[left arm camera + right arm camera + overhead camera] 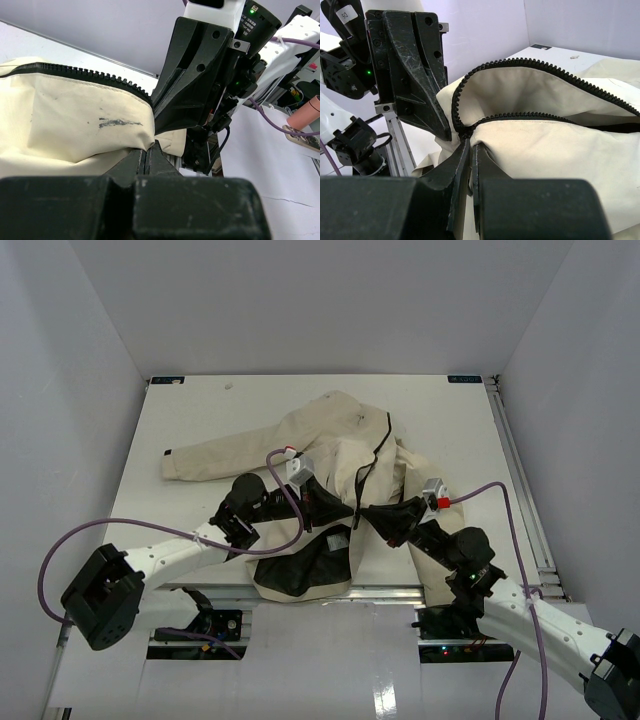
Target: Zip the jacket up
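Observation:
The cream jacket (330,435) lies on the white table with its front open and its black lining (300,570) folded out at the near edge. My left gripper (343,511) is shut on a fold of the jacket's cream fabric (75,115) just below the zipper teeth (90,75). Facing it, my right gripper (368,515) is shut on the jacket where the two rows of zipper teeth (520,62) meet at the bottom (466,131). The two grippers' tips nearly touch. Above that point the zipper stands open in a loop.
One sleeve (200,460) stretches to the left across the table. An aluminium rail (380,590) runs along the near table edge and another rail (520,490) along the right side. White walls enclose the table. Purple cables (150,530) trail from both arms.

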